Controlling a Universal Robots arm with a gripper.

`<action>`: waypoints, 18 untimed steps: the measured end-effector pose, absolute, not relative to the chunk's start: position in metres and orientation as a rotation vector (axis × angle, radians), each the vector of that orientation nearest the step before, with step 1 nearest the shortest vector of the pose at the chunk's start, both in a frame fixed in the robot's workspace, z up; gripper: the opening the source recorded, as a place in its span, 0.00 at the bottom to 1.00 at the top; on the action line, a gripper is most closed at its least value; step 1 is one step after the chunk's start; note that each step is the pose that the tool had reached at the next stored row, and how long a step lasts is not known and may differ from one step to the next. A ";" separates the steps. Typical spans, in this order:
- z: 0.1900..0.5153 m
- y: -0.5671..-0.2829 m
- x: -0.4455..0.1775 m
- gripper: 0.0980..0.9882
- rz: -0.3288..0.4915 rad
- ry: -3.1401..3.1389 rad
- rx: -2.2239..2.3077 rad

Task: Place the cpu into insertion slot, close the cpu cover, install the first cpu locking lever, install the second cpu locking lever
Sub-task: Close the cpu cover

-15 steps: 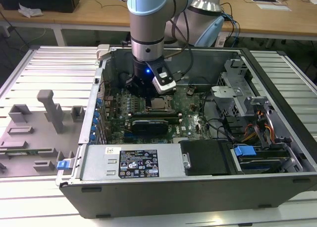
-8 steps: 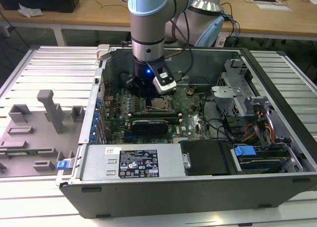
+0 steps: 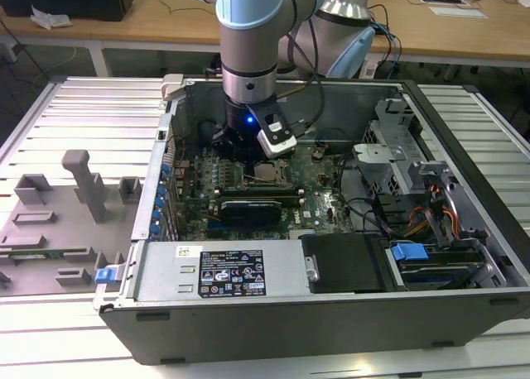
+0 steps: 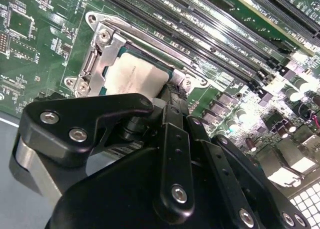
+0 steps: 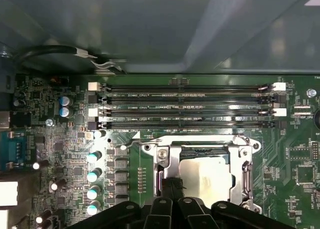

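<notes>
One gripper (image 4: 172, 91), black, fingers drawn together with no gap between them, tips down at a corner of the cpu (image 4: 134, 76); touching it or just clear of it, cannot tell.

Cpu: flat square chip, pale metal face up, seated level in the insertion slot (image 4: 94, 64). Judged light, thin and stiff. Smooth face likely slippery; underside and socket contacts likely fragile. Best taken by two opposite edges, kept flat, lowered without sliding.

Cpu cover (image 5: 241, 176): thin silvery frame lying around the chip; looks like springy sheet metal, easily bent if forced. Latched or not, cannot tell.

Just beyond the socket, a row of long black memory slots (image 5: 185, 104).

Green motherboard (image 5: 295, 139), hard and crowded, with upright capacitors (image 5: 92, 176) near the socket; little room for fingers.

Open computer case (image 3: 248, 300), steel walls, lying flat on a slatted metal table (image 3: 74, 98). Grey fixture blocks (image 3: 83, 180) at the exterior view's left.

Farthest, wooden desks (image 3: 149, 19).
</notes>
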State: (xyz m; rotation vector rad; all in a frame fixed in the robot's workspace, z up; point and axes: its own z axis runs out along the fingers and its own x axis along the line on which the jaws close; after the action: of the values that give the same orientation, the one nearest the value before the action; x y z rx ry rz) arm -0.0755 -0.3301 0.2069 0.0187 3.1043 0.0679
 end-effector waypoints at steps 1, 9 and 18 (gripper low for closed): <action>0.207 -0.330 -0.073 0.01 0.068 3.104 0.019; 0.218 -0.330 -0.071 0.01 0.068 3.104 0.018; 0.219 -0.330 -0.046 0.01 0.066 3.116 0.019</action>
State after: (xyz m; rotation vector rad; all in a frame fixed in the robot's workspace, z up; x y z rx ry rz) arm -0.0463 -0.3298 0.2186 0.0191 3.1160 0.0665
